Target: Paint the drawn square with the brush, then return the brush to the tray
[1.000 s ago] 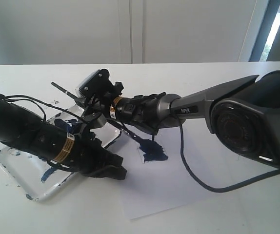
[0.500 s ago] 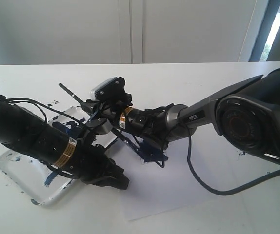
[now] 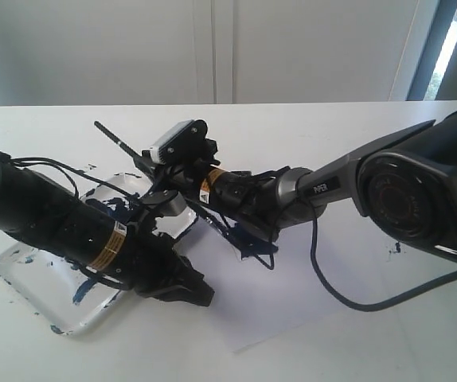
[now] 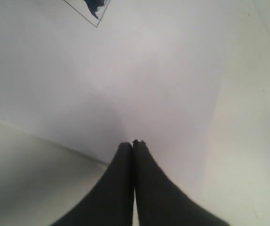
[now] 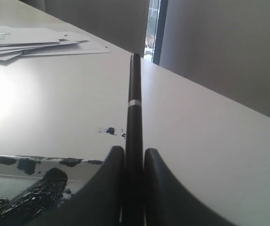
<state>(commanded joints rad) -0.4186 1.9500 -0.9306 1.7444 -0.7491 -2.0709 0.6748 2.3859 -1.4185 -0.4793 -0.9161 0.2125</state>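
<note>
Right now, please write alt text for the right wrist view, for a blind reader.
The right gripper is shut on the black brush, whose handle points away over the white table. A blue-smeared tray lies on the table near the gripper.

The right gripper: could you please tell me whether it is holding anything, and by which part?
The right gripper holds the brush by its black handle, clamped between both jaws.

Black fingers [image 4: 116, 193], grey arm [image 3: 340, 180], black cable [image 3: 314, 255]
</note>
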